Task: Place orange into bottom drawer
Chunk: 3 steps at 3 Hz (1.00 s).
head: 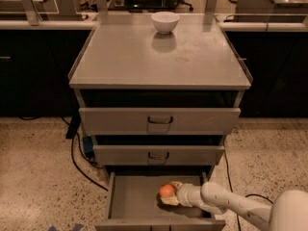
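The orange [167,190] is a small round fruit inside the open bottom drawer [130,201], near the middle of its grey floor. My gripper [171,193] reaches into the drawer from the right on a white arm, and its fingers close around the orange from the right side. The orange sits low, at or just above the drawer floor. The two upper grey drawers are shut.
A white bowl [165,21] stands at the back of the cabinet top [159,57]. Black cables [77,158] run on the speckled floor left of the cabinet. Dark counters stand behind on both sides.
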### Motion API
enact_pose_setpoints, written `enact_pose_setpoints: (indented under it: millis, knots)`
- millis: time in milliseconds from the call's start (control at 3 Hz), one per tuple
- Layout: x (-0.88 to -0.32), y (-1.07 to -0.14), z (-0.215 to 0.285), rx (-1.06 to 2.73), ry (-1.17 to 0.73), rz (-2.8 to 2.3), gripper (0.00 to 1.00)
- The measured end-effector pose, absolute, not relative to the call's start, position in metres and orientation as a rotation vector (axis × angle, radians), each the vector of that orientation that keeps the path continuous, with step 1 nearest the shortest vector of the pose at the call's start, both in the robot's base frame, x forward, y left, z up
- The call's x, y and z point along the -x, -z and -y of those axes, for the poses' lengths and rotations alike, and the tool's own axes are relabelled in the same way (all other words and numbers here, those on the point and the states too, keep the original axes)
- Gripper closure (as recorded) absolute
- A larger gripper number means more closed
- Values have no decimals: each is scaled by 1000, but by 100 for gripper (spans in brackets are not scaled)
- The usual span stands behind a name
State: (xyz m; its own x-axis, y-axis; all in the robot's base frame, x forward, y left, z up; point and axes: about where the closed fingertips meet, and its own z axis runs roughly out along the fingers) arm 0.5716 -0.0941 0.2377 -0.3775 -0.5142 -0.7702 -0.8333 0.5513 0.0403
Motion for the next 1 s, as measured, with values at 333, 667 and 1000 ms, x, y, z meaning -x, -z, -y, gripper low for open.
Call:
enact_pose_setpoints:
  millis: [333, 667, 1000]
  knots:
    - [-603, -242, 117, 1034, -504, -2052, 100]
    - [-604, -243, 117, 1035, -503, -2051, 100]
    - [-606, -231, 104, 1057, -522, -2046, 100]
